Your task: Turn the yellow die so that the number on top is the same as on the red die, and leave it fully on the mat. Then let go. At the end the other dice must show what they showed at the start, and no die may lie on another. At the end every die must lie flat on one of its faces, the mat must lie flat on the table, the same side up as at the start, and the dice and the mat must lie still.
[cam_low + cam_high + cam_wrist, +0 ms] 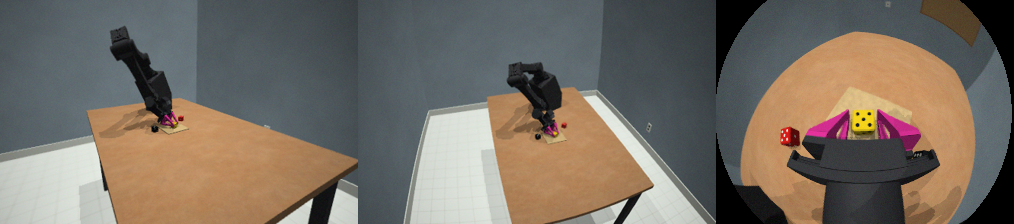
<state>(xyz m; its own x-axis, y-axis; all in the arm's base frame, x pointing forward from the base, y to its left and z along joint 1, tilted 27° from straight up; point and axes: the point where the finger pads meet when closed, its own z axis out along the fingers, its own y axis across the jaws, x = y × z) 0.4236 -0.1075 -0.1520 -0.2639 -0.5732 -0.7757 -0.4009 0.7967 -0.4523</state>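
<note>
The yellow die (pixel 555 133) (pixel 175 124) rests on the tan mat (pixel 555 138) (pixel 175 129), near the mat's far edge. My gripper (pixel 552 131) (pixel 171 121), with magenta fingers, reaches down over it at a slant. In the wrist view the yellow die (pixel 864 120) lies between the two fingers of the gripper (pixel 864 128), which are open and stand just off its sides. The mat (pixel 876 102) shows behind it. The red die (pixel 564 125) (pixel 180 118) (pixel 788 136) sits on the bare table just beyond the mat. The pips on top are too small to read.
A black die (pixel 538 136) (pixel 155 129) lies on the table next to the mat's left edge, close to the fingers. The brown table (pixel 560 164) extends widely toward the near side.
</note>
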